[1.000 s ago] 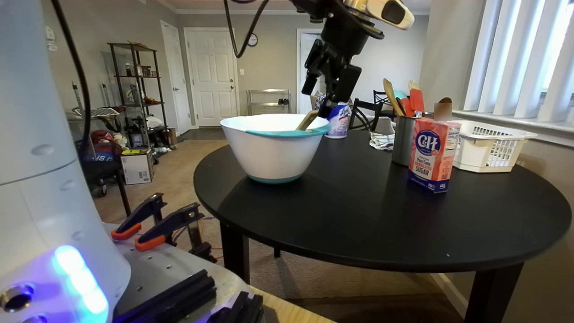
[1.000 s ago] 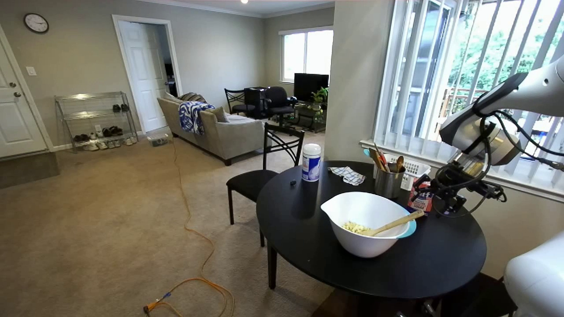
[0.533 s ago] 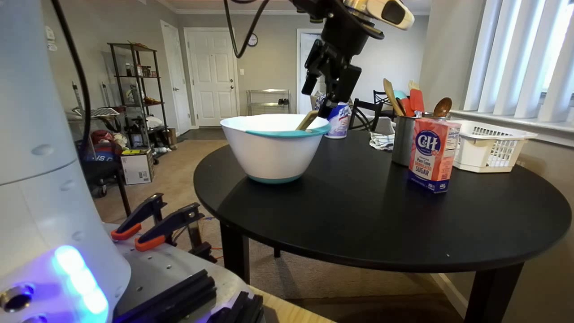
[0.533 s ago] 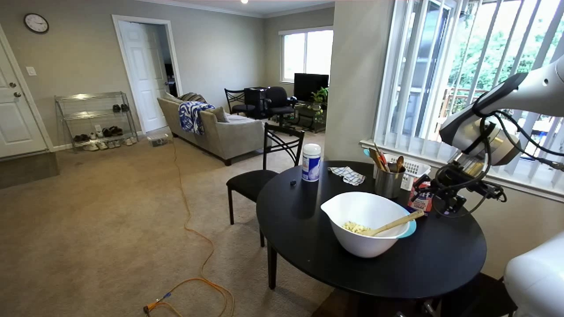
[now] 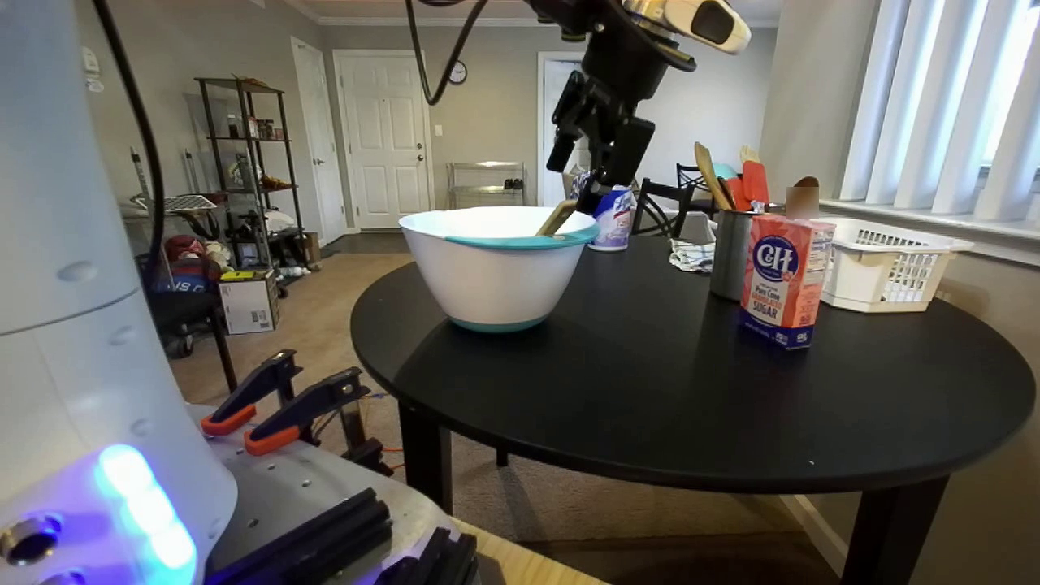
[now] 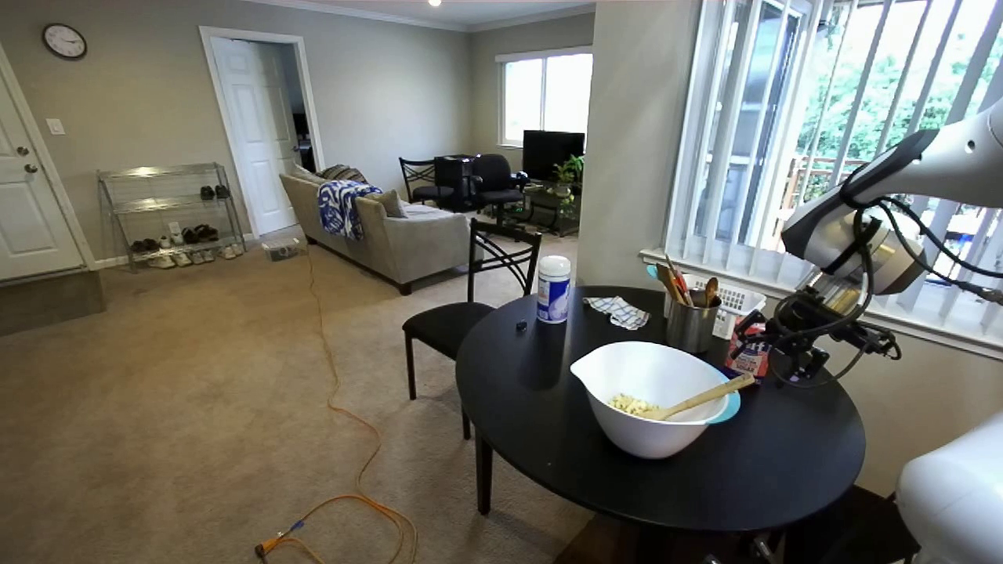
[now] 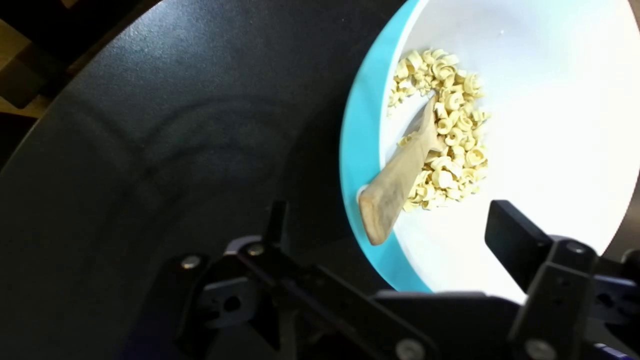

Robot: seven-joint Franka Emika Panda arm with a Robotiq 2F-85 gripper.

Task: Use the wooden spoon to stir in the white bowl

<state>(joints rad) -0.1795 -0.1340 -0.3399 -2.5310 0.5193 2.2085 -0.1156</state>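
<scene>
Slim pale-tan wooden spoon (image 7: 399, 179) leans in the round white plastic-looking bowl (image 7: 542, 160); nothing looks moved since one second ago. The black two-fingered gripper (image 7: 393, 230) stands wide, holding nothing, so stirring probably awaits a grasp.

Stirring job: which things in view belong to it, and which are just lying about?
Part of the job:
white bowl
wooden spoon, resting in it
pale curled pieces, also in it
tool, open

Just lying about:
sugar box
blue-labelled canister
checked cloth
metal utensil holder
white basket
</scene>
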